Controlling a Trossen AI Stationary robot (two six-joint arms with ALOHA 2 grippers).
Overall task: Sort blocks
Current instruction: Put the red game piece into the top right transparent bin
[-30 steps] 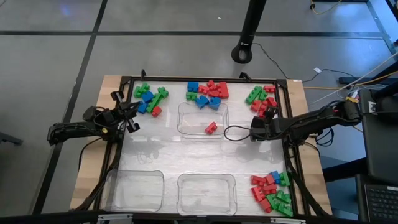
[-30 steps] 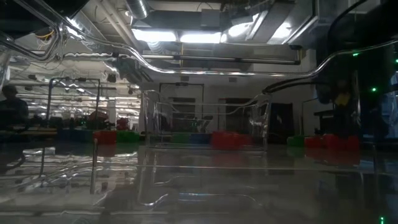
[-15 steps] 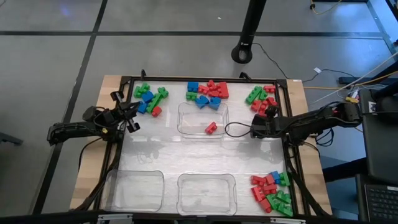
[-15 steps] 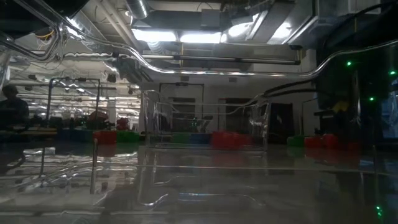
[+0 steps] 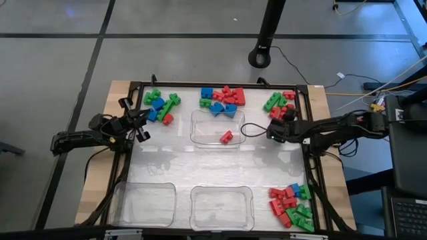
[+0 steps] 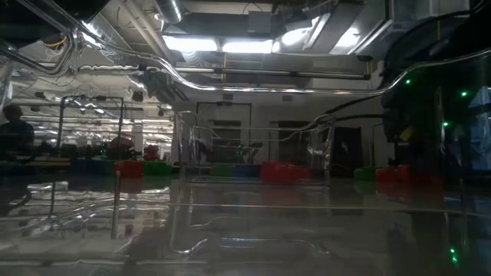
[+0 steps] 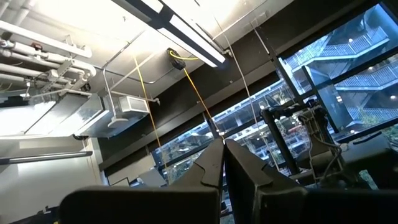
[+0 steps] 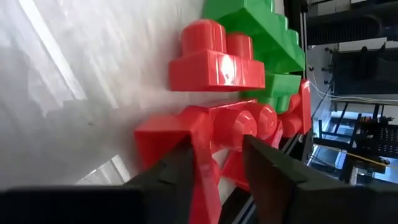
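My left pincer (image 5: pixel 141 125) rests closed and empty at the worktop's (image 5: pixel 213 160) left edge, beside a cluster of green, blue and red blocks (image 5: pixel 161 107). At the far middle, more blocks (image 5: pixel 222 99) lie behind a clear tray (image 5: pixel 217 127) holding one red block (image 5: pixel 226 137). My right pincer (image 8: pixel 214 165), narrowly parted, straddles a red block (image 8: pixel 208 127) in the far-right cluster.

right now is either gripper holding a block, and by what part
The right gripper has its fingers on either side of a red block in the far right pile, closing on its studded end; a firm hold cannot be told. The left gripper is shut and empty.
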